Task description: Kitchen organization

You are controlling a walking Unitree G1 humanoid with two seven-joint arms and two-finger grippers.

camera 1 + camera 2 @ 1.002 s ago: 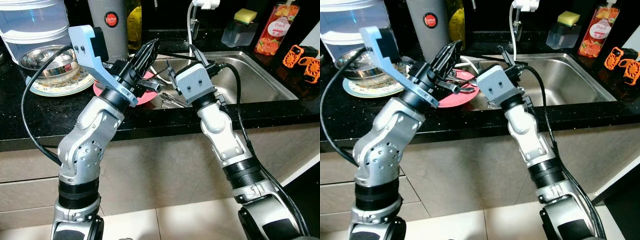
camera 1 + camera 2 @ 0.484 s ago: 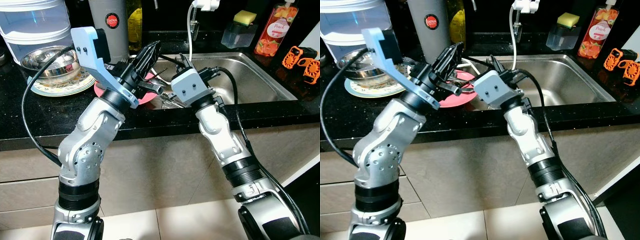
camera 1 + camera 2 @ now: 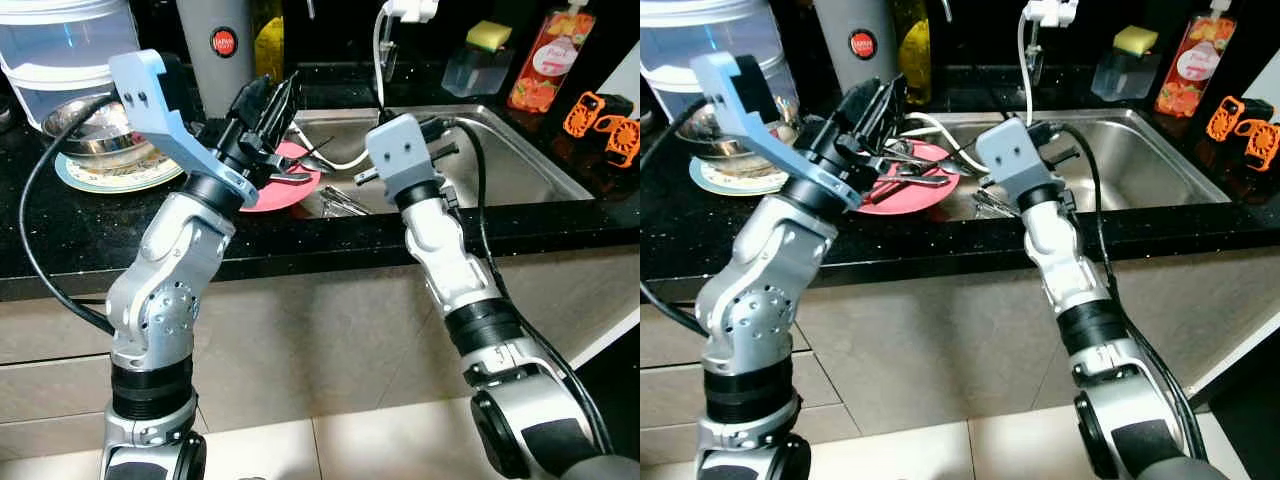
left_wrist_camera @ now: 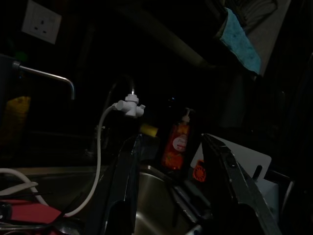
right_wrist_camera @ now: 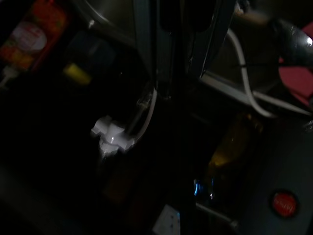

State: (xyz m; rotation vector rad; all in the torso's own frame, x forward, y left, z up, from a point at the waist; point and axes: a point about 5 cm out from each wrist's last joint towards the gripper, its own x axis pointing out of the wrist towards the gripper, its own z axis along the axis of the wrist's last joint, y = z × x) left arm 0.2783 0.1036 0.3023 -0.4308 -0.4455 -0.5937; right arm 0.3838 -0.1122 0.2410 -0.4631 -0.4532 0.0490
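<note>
A pink plate (image 3: 292,182) with metal cutlery (image 3: 908,172) on it lies on the black counter just left of the steel sink (image 3: 520,165). More cutlery (image 3: 345,203) rests in the sink's near left corner. My left gripper (image 3: 275,95) hovers above the pink plate, tilted up toward the back; it is open with nothing between its fingers (image 4: 122,196). My right gripper (image 5: 173,83) is raised over the sink's left part and points toward the white tap hose (image 3: 378,50). Its grey wrist housing (image 3: 405,152) hides it from the head camera.
A steel bowl on a patterned plate (image 3: 100,165), a clear water container (image 3: 60,40) and a grey flask (image 3: 215,45) stand at the back left. A sponge holder (image 3: 480,55), a red soap bottle (image 3: 545,60) and orange clips (image 3: 600,118) sit behind and right of the sink.
My right gripper moved sideways over the sink and turned toward the tap. The left gripper swung a little to the left.
</note>
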